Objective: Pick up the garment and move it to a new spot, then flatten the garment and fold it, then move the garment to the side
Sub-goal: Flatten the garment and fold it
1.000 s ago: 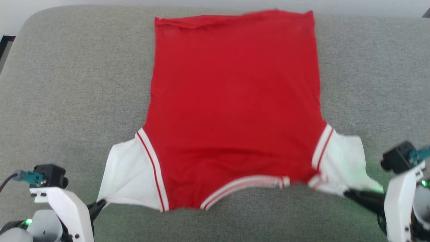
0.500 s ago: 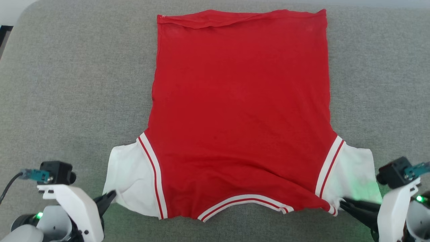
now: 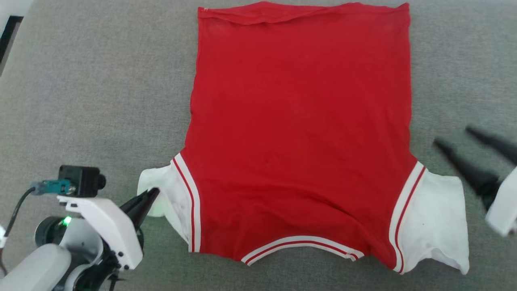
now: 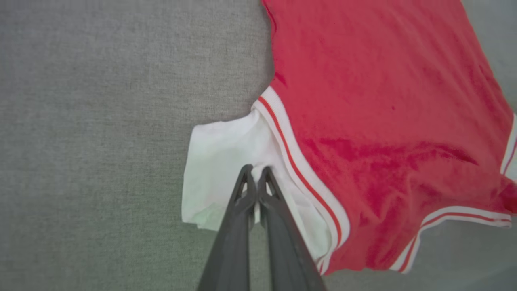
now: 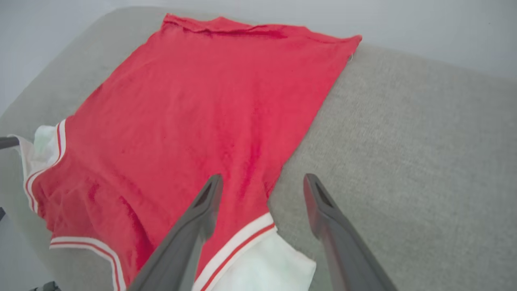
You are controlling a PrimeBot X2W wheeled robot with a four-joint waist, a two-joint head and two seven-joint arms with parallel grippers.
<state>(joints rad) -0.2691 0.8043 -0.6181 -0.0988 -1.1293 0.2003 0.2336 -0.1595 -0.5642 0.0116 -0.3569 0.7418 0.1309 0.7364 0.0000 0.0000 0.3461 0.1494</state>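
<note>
Left gripper (image 4: 254, 171): jaws closed together, pinching the white left sleeve (image 4: 218, 157) of the garment (image 3: 301, 121). The sleeve is bunched at the pinch.

Right gripper (image 5: 262, 180): jaws wide apart with nothing between them. It sits off to the side of the white right sleeve (image 3: 438, 218), apart from it. That sleeve lies spread flat.

The garment is spread out on the pad (image 3: 101, 101), plain red side up. Its striped collar trim is toward the near edge and its hem lies along the far edge. There are shallow wrinkles near the collar and one fold at the hem.

The pad is covered in grey woven fabric, and the right wrist view shows a rounded far corner. Beyond the far edge is a pale, plain wall (image 5: 404, 24). A dark object (image 3: 9, 36) lies past the pad's left edge; I cannot tell what it is.
</note>
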